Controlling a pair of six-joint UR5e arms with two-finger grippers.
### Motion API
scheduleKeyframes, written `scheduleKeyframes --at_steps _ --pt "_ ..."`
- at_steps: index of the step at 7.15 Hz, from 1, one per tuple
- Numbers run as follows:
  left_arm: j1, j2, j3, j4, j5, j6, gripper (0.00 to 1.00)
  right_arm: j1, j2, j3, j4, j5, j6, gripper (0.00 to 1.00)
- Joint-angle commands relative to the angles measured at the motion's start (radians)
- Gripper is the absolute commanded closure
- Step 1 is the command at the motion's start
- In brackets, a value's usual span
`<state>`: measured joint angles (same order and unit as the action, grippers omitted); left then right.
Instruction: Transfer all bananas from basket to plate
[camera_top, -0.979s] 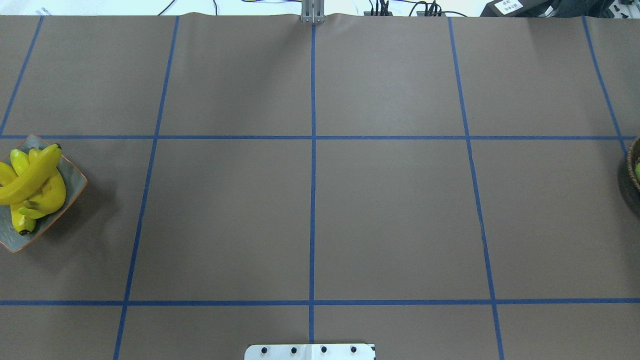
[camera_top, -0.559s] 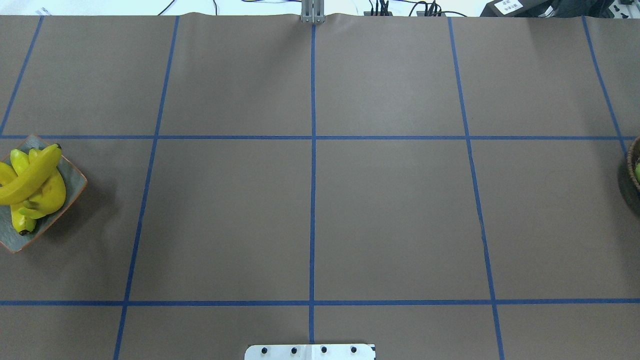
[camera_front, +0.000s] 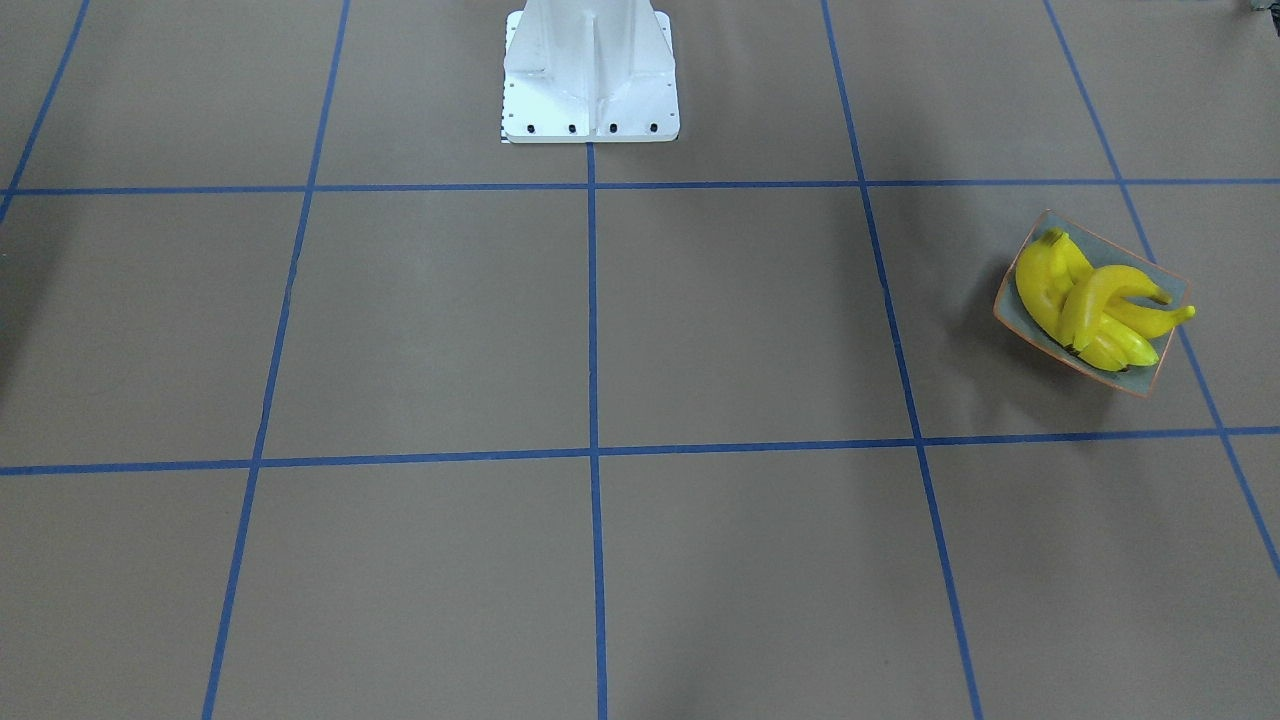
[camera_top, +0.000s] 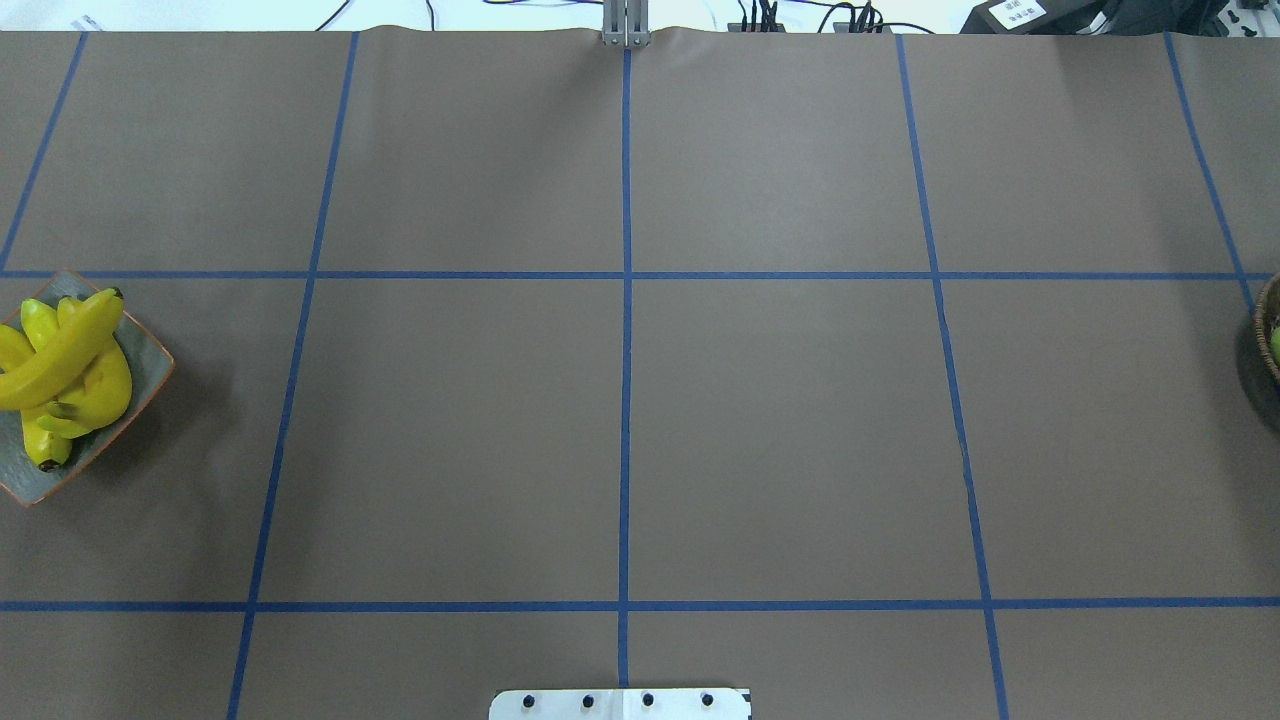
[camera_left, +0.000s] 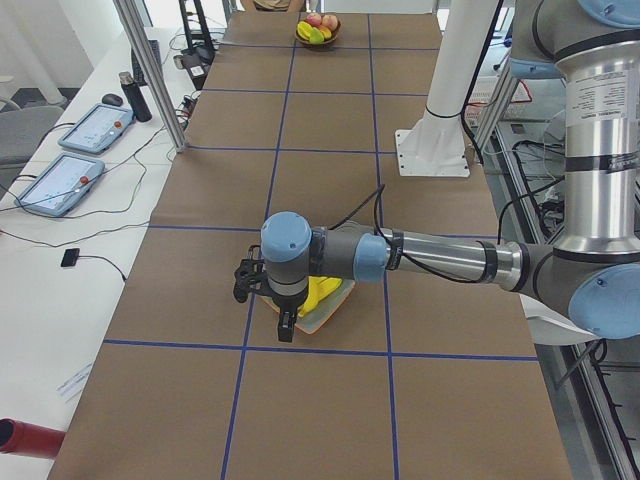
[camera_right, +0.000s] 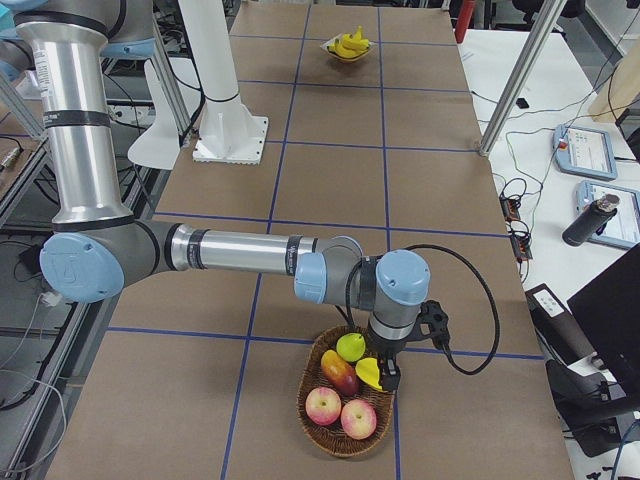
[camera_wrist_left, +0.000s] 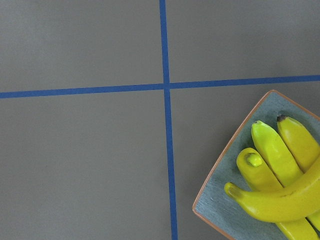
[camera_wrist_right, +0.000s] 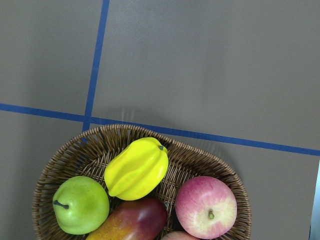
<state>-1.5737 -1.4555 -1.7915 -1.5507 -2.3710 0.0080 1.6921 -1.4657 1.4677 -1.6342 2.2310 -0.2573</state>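
Over the last second nothing on the table (camera_top: 780, 430) has shifted in the overhead view; the bananas (camera_top: 62, 372) lie in the same crossed heap on the plate (camera_top: 152, 352), at the table's end on the robot's left, one long banana laid across the rest; the basket (camera_wrist_right: 127, 131) sits at the opposite end, barely inside that view's edge.

The basket holds a yellow star fruit (camera_wrist_right: 136, 167), a green fruit (camera_wrist_right: 81, 204), a reddish mango (camera_wrist_right: 135, 220) and two pink apples (camera_wrist_right: 206, 206); no banana shows among them, so the transfer looks finished and the stillness reads as the arms pausing at the end, though the basket's near side is cut off in the wrist view.

The left fingers (camera_left: 286, 328) hang just beside the plate, the right fingers (camera_right: 392, 378) over the basket; both show only in the side views, so I cannot tell whether they are released or clenched.

Writing: a white label on a dark box (camera_top: 1015, 12) beyond the table's far edge carries characters too small to read; no brand is legible anywhere.
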Motion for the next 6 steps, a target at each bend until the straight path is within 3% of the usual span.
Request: scheduleKeyframes --at_steps 1,3,6 --pt "0.001 0.006 -0.002 -0.005 0.001 0.004 0.00 -0.002 -0.002 0.000 0.001 0.024 0.003 0.01" --pt "0.003 0.029 -0.003 -0.005 0.001 0.004 0.00 -0.062 0.013 0.020 -0.007 0.070 0.024 0.01" --pt "0.001 0.035 -0.003 -0.005 0.001 0.004 0.00 -0.101 0.007 0.088 -0.001 0.076 0.207 0.01"
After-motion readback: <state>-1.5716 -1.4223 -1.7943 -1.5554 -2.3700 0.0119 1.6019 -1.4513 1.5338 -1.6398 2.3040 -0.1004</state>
